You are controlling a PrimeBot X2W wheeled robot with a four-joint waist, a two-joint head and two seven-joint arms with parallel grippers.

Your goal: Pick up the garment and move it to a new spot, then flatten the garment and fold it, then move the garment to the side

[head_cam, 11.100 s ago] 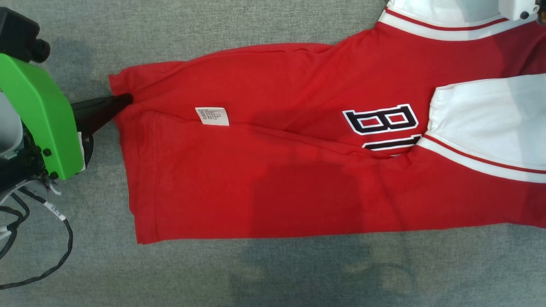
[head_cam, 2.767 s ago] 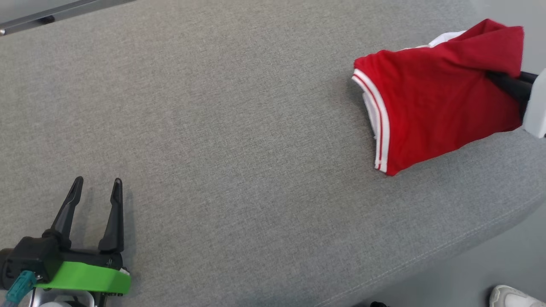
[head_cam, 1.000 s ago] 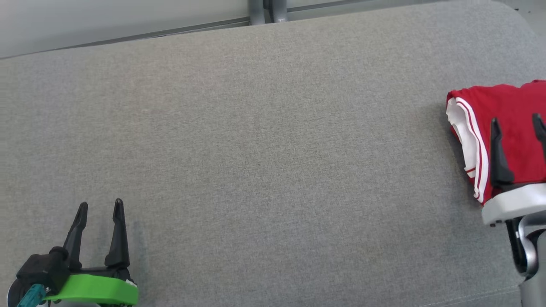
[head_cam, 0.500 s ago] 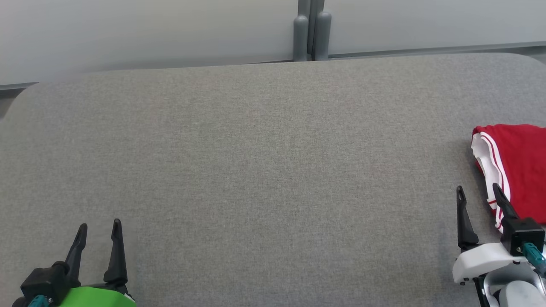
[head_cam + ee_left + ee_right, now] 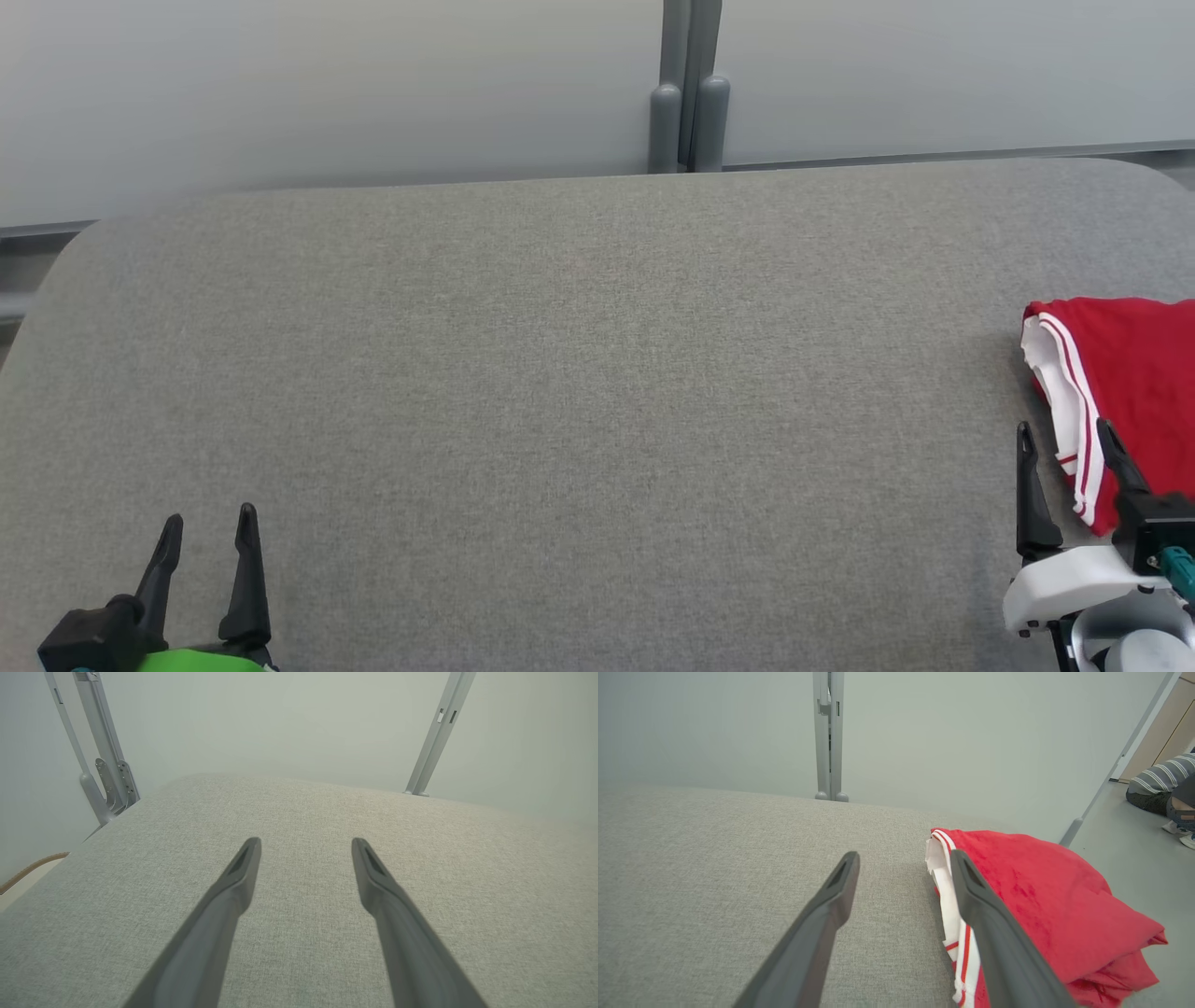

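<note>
now, step: back away from folded garment [image 5: 1141, 373] without snagging it.
left gripper [image 5: 210, 515]: spread, empty.
right gripper [image 5: 1064, 429]: spread, empty.

Folded red garment [image 5: 1134, 392] on grey cushion [image 5: 560, 373], parted right fingers [image 5: 1030, 504] just beside it, parted left fingers [image 5: 247, 579] far off.

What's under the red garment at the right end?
The garment lies on the grey padded surface, near its right edge. White striped trim shows between the folds at its left side. Anything beneath the cloth is covered.
</note>
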